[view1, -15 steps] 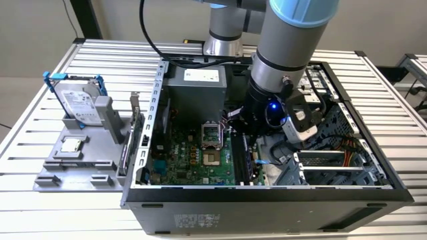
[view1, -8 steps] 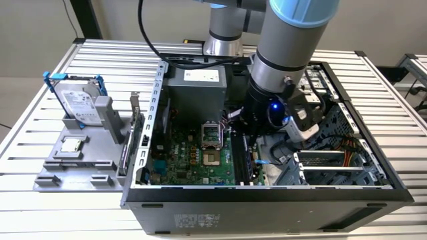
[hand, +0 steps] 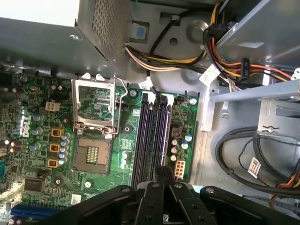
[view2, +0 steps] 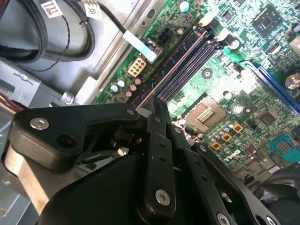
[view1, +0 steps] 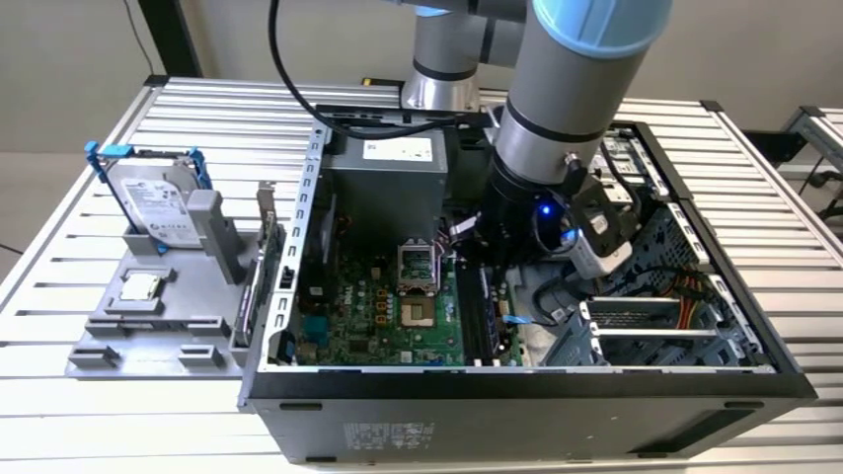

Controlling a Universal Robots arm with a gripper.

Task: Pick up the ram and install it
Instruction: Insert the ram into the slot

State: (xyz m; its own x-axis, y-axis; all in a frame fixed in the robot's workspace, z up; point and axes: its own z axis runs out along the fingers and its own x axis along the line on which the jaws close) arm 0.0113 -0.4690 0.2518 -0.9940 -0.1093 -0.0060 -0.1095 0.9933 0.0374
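My gripper reaches down inside the open computer case, right over the black memory slots on the green motherboard. In both wrist views the black fingers are drawn together at the near end of the slots. The ram is seen edge-on as a thin dark strip. It runs out from between the fingertips in line with the right-hand pair of slots. I cannot tell how far it sits in a slot. In the second wrist view the gripper hides the ram's near end.
An open processor socket lies beside the slots. The grey power supply and cable bundles crowd the case. At the exterior view's left, a grey fixture holds a hard drive and a square silver chip.
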